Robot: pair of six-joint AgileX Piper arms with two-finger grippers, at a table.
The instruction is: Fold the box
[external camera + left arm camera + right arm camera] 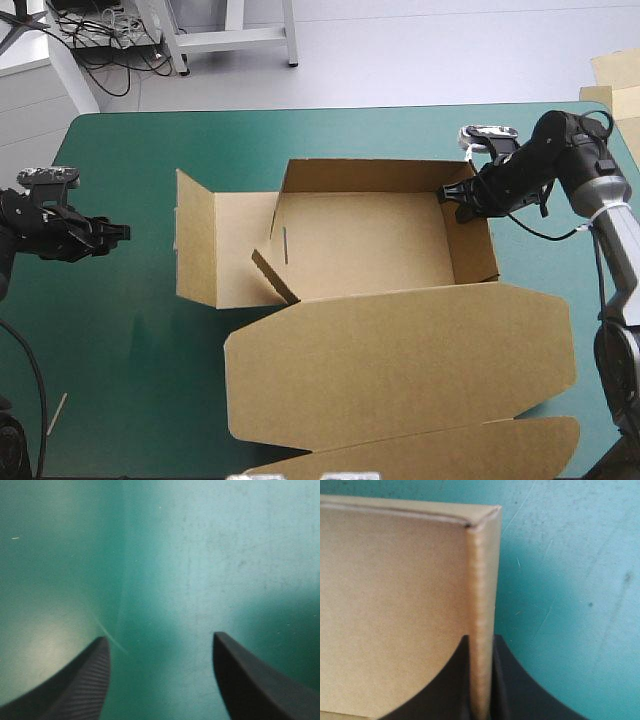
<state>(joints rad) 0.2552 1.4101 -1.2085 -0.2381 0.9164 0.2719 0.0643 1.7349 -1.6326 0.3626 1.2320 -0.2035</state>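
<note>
The brown cardboard box sits right of the table's middle, closer to the far edge, and it looks to me about halfway to an open tray. Its far wall and right wall stand upright around the floor. There seems to be a low near wall too, though from above I can't be sure how firmly it stands. The broad lid lies flat toward the near edge, its rounded tuck flap reaching the table's rim.

What's left is the left end — the left side panel is folded out flat on the cover with only its outer flap tipped up. A small corner tab pokes diagonally into the open end, not tucked behind anything. That wall has to be raised and locked, I'd say, before the tray is done.

The right black-finned gripper is at the box's far right corner. Its wrist view shows the fingers nipped nearly together on the top edge of the right wall, one inside and one outside. The left black-finned gripper hangs near the table's left edge, well apart from the box — its fingers are spread wide over nothing but the teal-green table cover.
</note>
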